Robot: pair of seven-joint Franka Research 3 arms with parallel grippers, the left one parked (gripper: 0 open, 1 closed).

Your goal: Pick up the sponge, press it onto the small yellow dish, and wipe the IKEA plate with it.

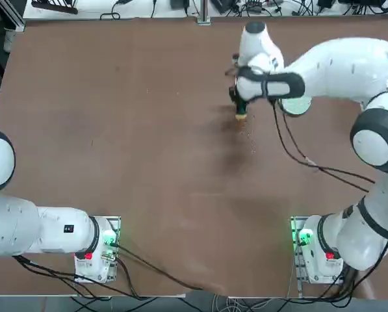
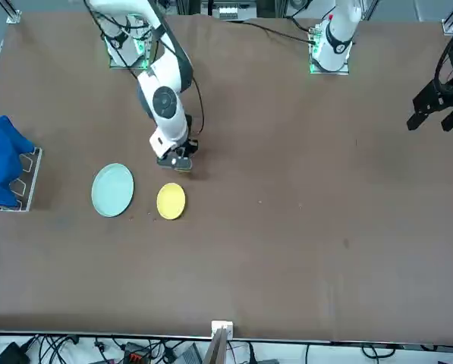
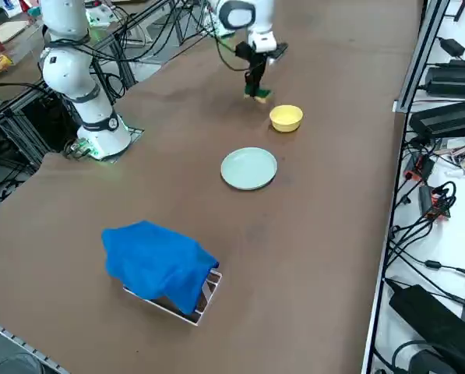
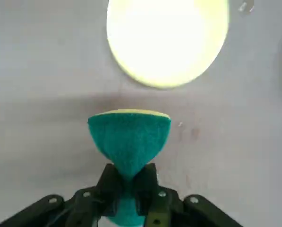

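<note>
My right gripper (image 4: 127, 182) is shut on the sponge (image 4: 129, 140), squeezing its green top into a pinched fan with a strip of yellow foam at its far edge. The sponge (image 3: 260, 96) is held clear of the table in the gripper (image 3: 255, 84). Just beyond it lies the small yellow dish (image 4: 166, 40), apart from the sponge. In the front view the gripper (image 2: 177, 161) stands a little behind the yellow dish (image 2: 171, 201), and the pale blue-green IKEA plate (image 2: 112, 189) lies beside that dish. From overhead the arm hides most of the plate (image 1: 296, 107), the dish is hidden, and the sponge (image 1: 241, 116) shows below the gripper (image 1: 239, 104).
A blue cloth (image 3: 158, 262) drapes over a small stand (image 3: 205, 300) near the right-side edge of the table (image 3: 318, 234). Cables (image 1: 310, 162) trail from the right arm across the table. Crumbs (image 1: 251, 136) speckle the surface near the sponge.
</note>
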